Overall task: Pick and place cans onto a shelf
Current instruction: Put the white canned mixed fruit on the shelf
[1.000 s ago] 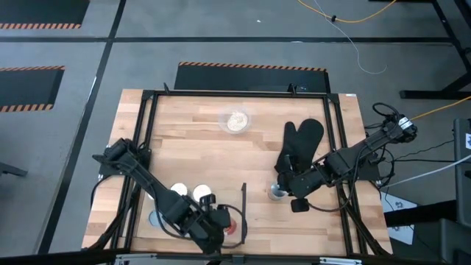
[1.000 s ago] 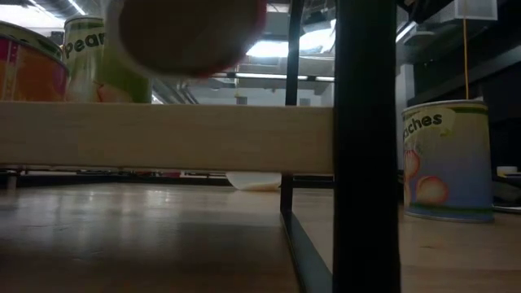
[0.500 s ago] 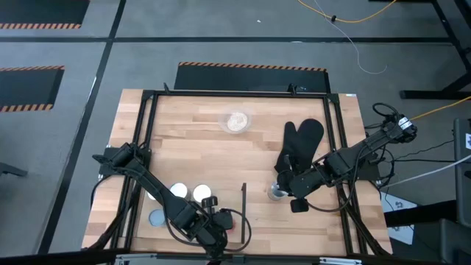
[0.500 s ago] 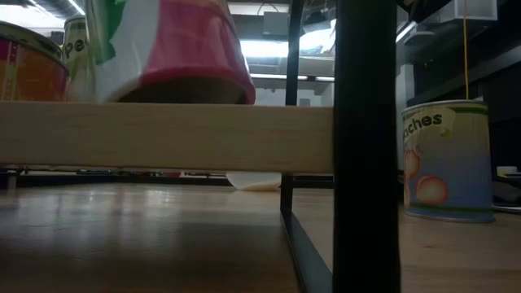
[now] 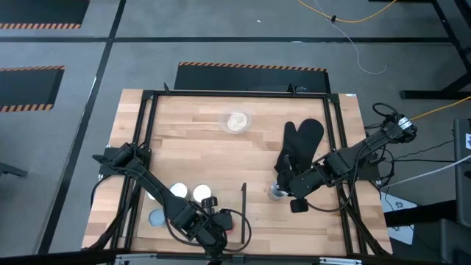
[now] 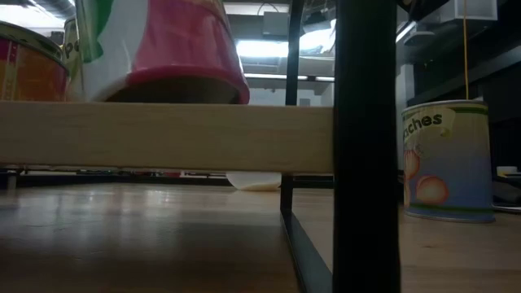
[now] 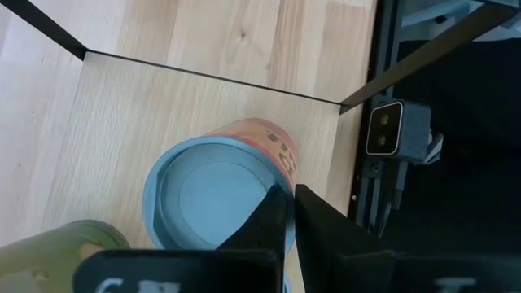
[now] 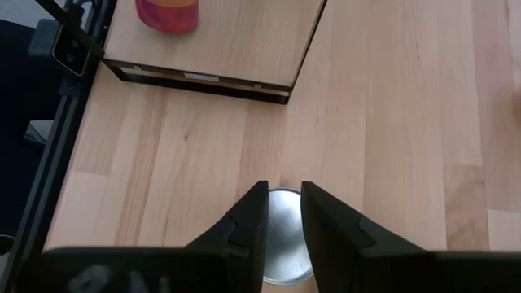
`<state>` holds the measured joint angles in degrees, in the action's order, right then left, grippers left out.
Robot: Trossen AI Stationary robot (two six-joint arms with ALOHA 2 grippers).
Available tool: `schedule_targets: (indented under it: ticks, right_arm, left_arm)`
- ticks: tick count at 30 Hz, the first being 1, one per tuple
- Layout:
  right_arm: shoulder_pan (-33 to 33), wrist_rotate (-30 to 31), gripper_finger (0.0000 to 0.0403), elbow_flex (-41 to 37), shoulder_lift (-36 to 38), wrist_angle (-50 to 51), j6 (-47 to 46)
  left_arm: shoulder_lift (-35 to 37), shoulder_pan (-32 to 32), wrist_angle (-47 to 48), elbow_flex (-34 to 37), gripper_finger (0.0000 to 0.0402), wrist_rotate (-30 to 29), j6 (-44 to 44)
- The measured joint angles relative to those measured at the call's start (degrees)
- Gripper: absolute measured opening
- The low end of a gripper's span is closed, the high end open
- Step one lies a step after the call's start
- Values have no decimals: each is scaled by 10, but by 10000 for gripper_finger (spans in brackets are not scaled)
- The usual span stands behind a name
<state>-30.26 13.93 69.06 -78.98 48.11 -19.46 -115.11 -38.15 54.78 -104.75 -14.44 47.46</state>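
Near-left corner of the bench (image 5: 221,158): the shelf (image 5: 188,210), a flat pale-wood plank panel with a thin straight black strip (image 5: 243,208) along its right edge.
Shelf contents: short round cans; two white tops (image 5: 179,191) (image 5: 202,193) stand side by side, a pale blue top (image 5: 157,217) stands nearer and to the left.
Left pincer (image 7: 289,195): over the near-right part of the shelf, its dark fingers (image 7: 273,216) pressed together and pinching the rim of the red-labelled can (image 7: 216,195).
Red-labelled can: cylinder with a recessed pale blue lid and an orange-red wrap; from bench height it (image 6: 163,49) hangs slightly tilted, its underside showing just above the plank's front edge.
Neighbours on the shelf: an orange can (image 6: 24,61) at far left and a green-labelled can (image 6: 75,45) behind the held one.
Right pincer (image 8: 282,189): right of the black strip, directly above the silvery-topped can (image 8: 282,244); it stands partly open, gripping nothing.
Silvery-topped can: upright on bare bench, well apart from the shelf; its side (image 6: 448,159) carries a peach picture on a blue and green label.
Clear bowl (image 5: 236,121): shallow, round, far centre of the bench, holding beige grains.
Oven mitt (image 5: 302,147): black, soft, lying flat just beyond the right pincer.
Bench surface: light butcher-block wood strips, smooth, ringed by a black metal frame (image 5: 147,132).
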Motion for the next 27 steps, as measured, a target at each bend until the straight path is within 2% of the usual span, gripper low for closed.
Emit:
schedule_targets:
  ticks: [21,27]
  right_arm:
    - [0,0,78,0,0,-4,1]
    - [0,0,78,0,0,-4,2]
  left_arm:
    - [0,0,1,0,66,2,-1]
    - [0,0,-6,0,89,1,-39]
